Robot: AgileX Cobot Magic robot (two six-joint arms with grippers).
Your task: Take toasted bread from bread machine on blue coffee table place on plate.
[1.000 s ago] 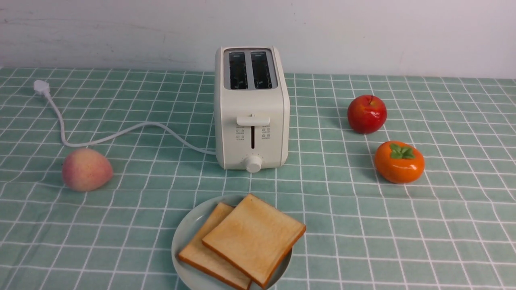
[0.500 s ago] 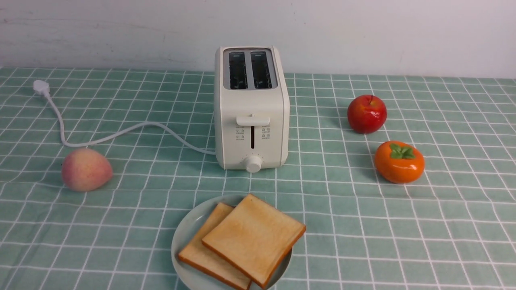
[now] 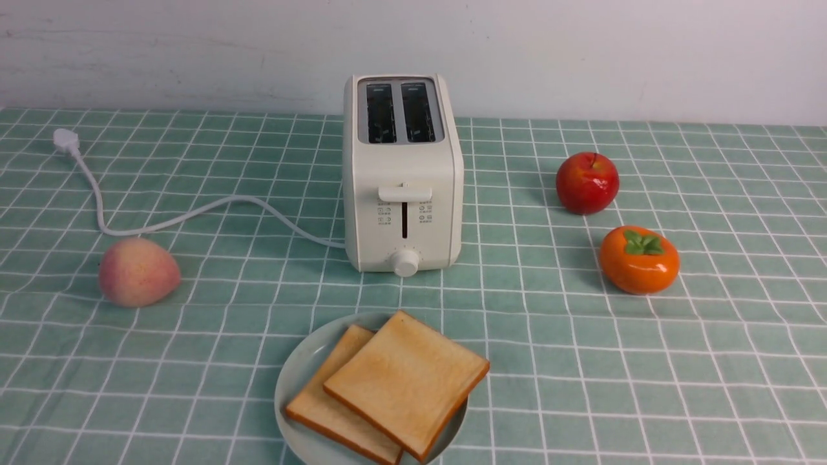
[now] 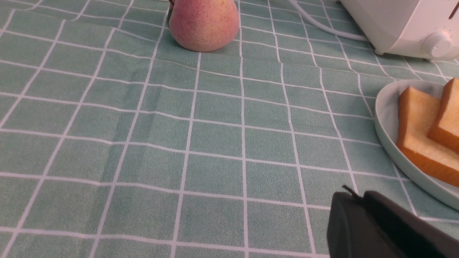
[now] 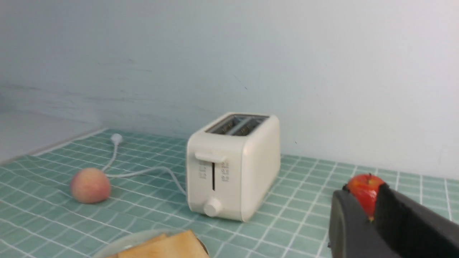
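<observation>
Two slices of toasted bread [image 3: 407,381] lie overlapping on the pale plate [image 3: 294,374] at the front centre of the blue coffee table [image 3: 581,361]. The bread machine [image 3: 404,174] stands behind the plate, both slots empty and lever up. Neither gripper shows in the front view. My left gripper [image 4: 353,195] is shut and empty, low over the cloth beside the plate [image 4: 385,118] and toast [image 4: 416,136]. My right gripper [image 5: 364,190] is raised, its jaws a narrow gap apart and empty, to the right of the bread machine [image 5: 233,168].
A peach [image 3: 139,271] lies left of the toaster, with the white power cord [image 3: 194,216] trailing behind it. A red apple [image 3: 588,183] and an orange persimmon [image 3: 639,259] sit to the right. A white wall [image 3: 581,51] backs the table.
</observation>
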